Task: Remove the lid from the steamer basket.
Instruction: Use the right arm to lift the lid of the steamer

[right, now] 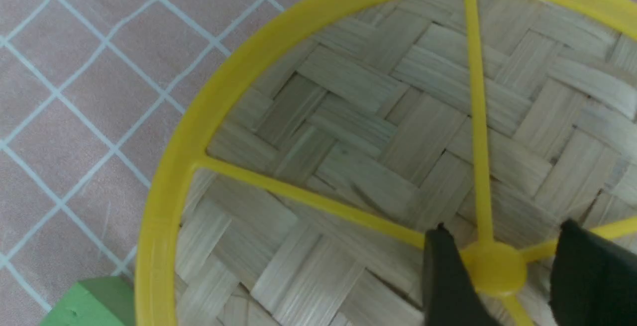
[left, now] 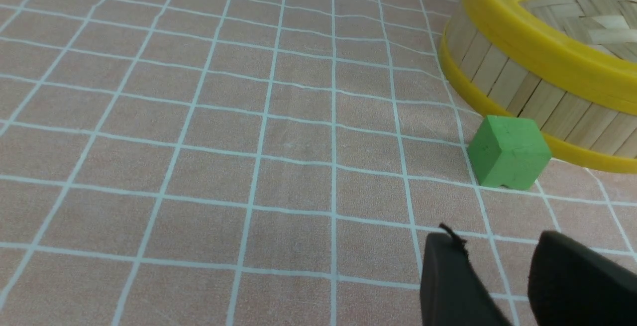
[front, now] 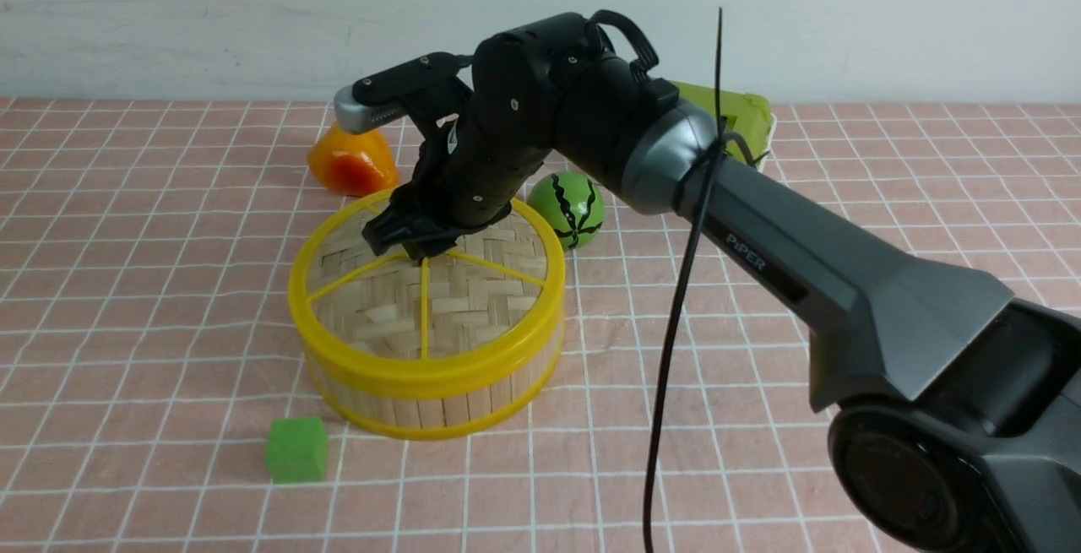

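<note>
The lid [front: 456,300], woven bamboo with a yellow rim and spokes, sits on the steamer basket [front: 439,405] in the middle of the table. My right gripper [front: 414,249] is down at the lid's centre. In the right wrist view the gripper [right: 502,229] is open, its fingers on either side of the small yellow knob [right: 492,269]; one finger is against the knob and the other stands apart from it. My left gripper [left: 497,239] is open and empty, low over the cloth near a green cube [left: 507,152], short of the basket's wall [left: 522,92].
The green cube [front: 296,449] lies just in front-left of the basket. An orange-red toy [front: 350,160] and a watermelon ball [front: 567,208] lie behind it. A green-lidded box [front: 743,118] stands at the back right behind my right arm. A black cable [front: 676,300] hangs from that arm.
</note>
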